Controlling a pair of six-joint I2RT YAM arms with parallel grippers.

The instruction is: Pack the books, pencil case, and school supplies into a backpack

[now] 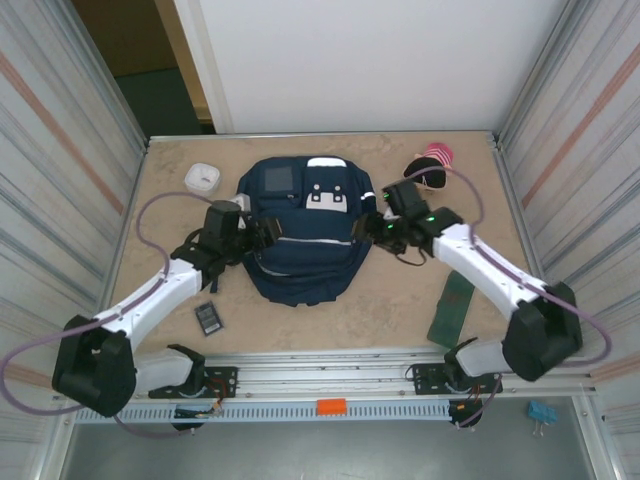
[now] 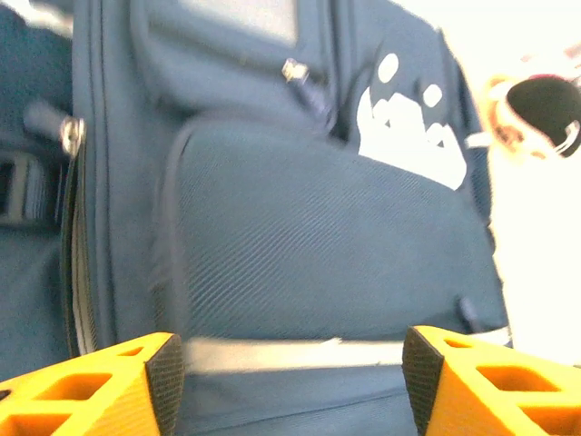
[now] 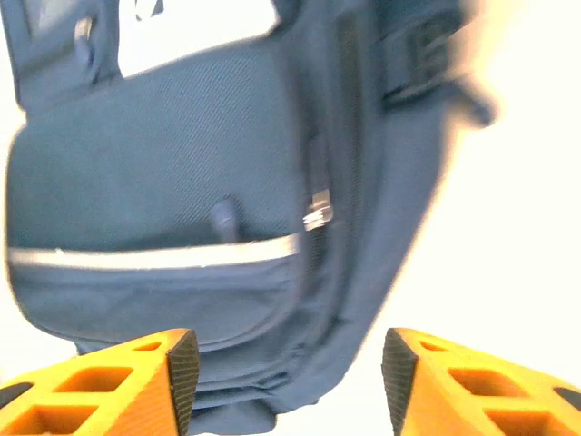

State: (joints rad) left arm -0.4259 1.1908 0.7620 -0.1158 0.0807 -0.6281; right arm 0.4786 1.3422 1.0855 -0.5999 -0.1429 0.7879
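Observation:
The navy backpack (image 1: 300, 235) lies flat mid-table, grey pocket and white patches toward the far side. At its left side my left gripper (image 1: 265, 232) is open; in the left wrist view the backpack's front (image 2: 309, 236) and pale stripe lie beyond the empty gripper (image 2: 292, 381). My right gripper (image 1: 368, 228) is open at the bag's right side; the bag's edge and zip pull (image 3: 318, 213) lie beyond that gripper (image 3: 290, 381). A dark green book (image 1: 452, 308) lies at the near right. A flat black rectangle (image 1: 208, 317) lies at the near left.
A white rounded square box (image 1: 202, 178) sits far left of the bag. A pink-striped and black pouch (image 1: 430, 165), perhaps the pencil case, lies at the far right, black end also in the left wrist view (image 2: 545, 104). Metal walls flank the table.

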